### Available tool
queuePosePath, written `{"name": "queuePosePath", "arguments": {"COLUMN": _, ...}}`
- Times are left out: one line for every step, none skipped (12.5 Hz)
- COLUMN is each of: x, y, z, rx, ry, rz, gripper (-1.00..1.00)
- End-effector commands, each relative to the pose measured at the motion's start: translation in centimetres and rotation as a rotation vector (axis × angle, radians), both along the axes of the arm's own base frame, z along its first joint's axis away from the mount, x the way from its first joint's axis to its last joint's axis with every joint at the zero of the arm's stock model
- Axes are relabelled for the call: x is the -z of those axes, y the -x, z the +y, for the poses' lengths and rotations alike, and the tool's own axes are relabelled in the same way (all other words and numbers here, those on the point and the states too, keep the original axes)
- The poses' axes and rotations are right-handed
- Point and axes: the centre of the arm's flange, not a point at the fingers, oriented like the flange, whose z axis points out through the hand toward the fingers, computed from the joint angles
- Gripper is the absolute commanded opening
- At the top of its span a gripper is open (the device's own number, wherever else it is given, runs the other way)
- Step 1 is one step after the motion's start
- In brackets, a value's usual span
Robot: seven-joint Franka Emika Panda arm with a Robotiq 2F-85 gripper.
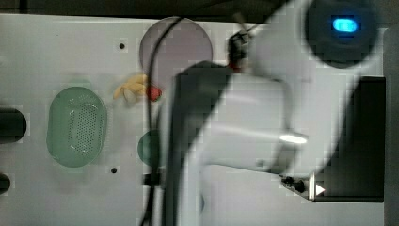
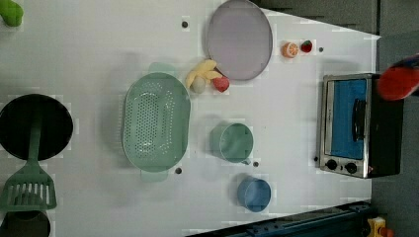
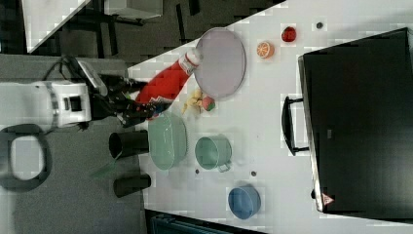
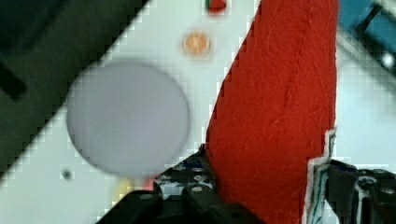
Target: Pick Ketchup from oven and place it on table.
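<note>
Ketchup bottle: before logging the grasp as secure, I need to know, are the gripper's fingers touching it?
Touching. In the wrist view the black fingers press against both sides of the red ketchup bottle; in the right view the gripper holds it aloft.

The ketchup (image 4: 275,116) bottle is showing a fuzzy, felt-like red skin in the wrist view, matt and fibrous, with a white stitched-looking edge. The oven (image 2: 358,126) is gleaming with a shiny silver metal front frame around blue-tinted glass, its body matt black. The table (image 2: 99,44) is looking smooth, white and faintly sheeny. A green colander (image 2: 155,122) is presenting as perforated plastic, while the round grey plate (image 2: 239,39) is reading flat and matt.
</note>
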Motion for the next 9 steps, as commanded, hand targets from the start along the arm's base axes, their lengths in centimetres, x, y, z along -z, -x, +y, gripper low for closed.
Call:
{"name": "queuePosePath", "arguments": {"x": 5.4, "y": 0.5, "z": 1.8, "rx": -0.038, "ry": -0.017, "rz": 0.107, "gripper": 0.29}}
{"name": "queuePosePath", "arguments": {"x": 7.1, "y": 0.8, "z": 2.1, "rx": -0.021, "ry": -0.017, "rz": 0.118, "gripper": 0.29}}
{"name": "queuePosePath", "arguments": {"x": 9.1, "y": 1.2, "z": 2.3, "rx": -0.002, "ry": -0.017, "rz": 0.132, "gripper": 0.29}}
{"name": "queuePosePath", "arguments": {"x": 11.3, "y": 1.8, "z": 2.3, "rx": 0.017, "ry": -0.016, "rz": 0.140, "gripper": 0.29}}
{"name": "queuePosePath", "arguments": {"x": 13.8, "y": 2.4, "z": 2.4, "rx": 0.023, "ry": -0.015, "rz": 0.144, "gripper": 0.29}}
{"name": "queuePosePath", "arguments": {"x": 16.2, "y": 3.3, "z": 2.5, "rx": 0.025, "ry": -0.013, "rz": 0.151, "gripper": 0.29}}
{"name": "queuePosePath", "arguments": {"x": 18.7, "y": 4.2, "z": 2.6, "rx": 0.026, "ry": -0.010, "rz": 0.159, "gripper": 0.29}}
{"name": "queuePosePath", "arguments": {"x": 21.1, "y": 4.9, "z": 2.8, "rx": 0.026, "ry": -0.006, "rz": 0.163, "gripper": 0.29}}
{"name": "queuePosePath", "arguments": {"x": 23.1, "y": 5.4, "z": 2.8, "rx": 0.027, "ry": 0.001, "rz": 0.155, "gripper": 0.29}}
